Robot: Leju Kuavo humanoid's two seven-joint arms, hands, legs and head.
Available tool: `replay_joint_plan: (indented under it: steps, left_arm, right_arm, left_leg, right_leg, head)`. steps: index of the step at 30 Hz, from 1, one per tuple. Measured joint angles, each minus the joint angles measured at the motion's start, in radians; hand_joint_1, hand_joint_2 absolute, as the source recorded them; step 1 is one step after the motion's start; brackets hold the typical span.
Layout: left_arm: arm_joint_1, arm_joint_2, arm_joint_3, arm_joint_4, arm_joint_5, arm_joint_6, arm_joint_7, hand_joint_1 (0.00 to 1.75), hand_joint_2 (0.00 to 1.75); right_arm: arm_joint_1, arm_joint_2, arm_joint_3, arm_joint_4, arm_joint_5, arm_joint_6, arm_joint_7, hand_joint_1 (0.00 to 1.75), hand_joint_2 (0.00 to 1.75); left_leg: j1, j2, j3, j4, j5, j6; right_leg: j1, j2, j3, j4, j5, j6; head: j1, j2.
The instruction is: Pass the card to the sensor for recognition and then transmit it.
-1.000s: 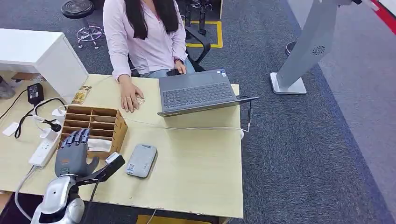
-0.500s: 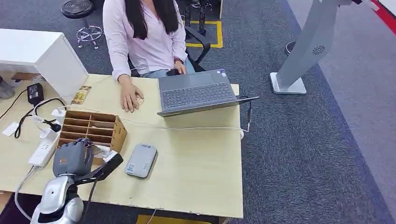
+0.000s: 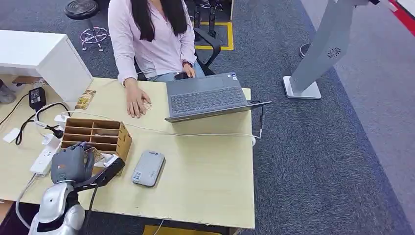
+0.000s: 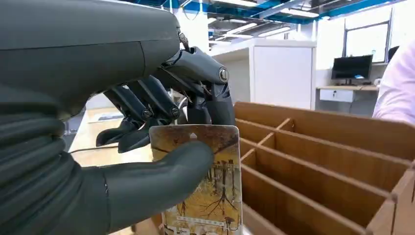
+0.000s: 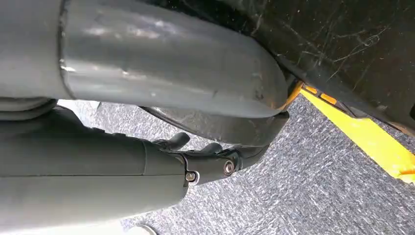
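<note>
Here the left hand (image 4: 122,147) pinches the card (image 4: 208,196) between thumb and fingers beside the wooden organizer (image 4: 333,161).

My left hand (image 3: 72,164) covers most of the card (image 3: 96,155) in head view, just a corner pokes out; wrist view, my thumb crosses the card (image 4: 211,196) face and the picture edge cuts its lower end. Print on the card too small to read. My right hand (image 5: 195,161) out of head view, can't tell its fingers' pose there. Person (image 3: 151,39) cut off at top edge. Sensor (image 3: 148,168) label unreadable. Bench (image 3: 205,171) near edge in view
</note>
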Motion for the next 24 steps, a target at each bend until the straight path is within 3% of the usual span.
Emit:
replay_joint_plan:
  steps: [6,18,24]
  left_arm:
    - [-0.011,0.003,0.0,-0.016,0.004,-0.001,-0.009,1.75,1.75]
    - [-0.023,0.04,-0.027,-0.221,0.066,-0.045,-0.045,1.75,1.75]
    - [-0.049,0.056,-0.036,-0.266,0.079,-0.06,-0.045,1.75,1.75]
  right_arm:
    - [0.0,0.0,0.007,0.0,-0.007,0.0,-0.005,0.0,0.0]
    - [0.0,0.0,0.01,0.0,-0.038,-0.005,-0.009,0.0,0.0]
    - [0.0,0.0,0.013,0.0,-0.038,-0.003,-0.008,0.0,0.0]
  left_leg:
    - [0.0,0.0,0.0,0.0,0.0,0.0]
    - [0.0,0.0,0.0,0.0,0.0,0.0]
    - [0.0,0.0,0.0,0.0,0.0,0.0]
  right_leg:
    - [0.0,0.0,0.0,0.0,0.0,0.0]
    - [0.0,0.0,0.0,0.0,0.0,0.0]
    - [0.0,0.0,0.0,0.0,0.0,0.0]
  head:
    - [0.0,0.0]
    - [0.0,0.0]
    - [0.0,0.0]
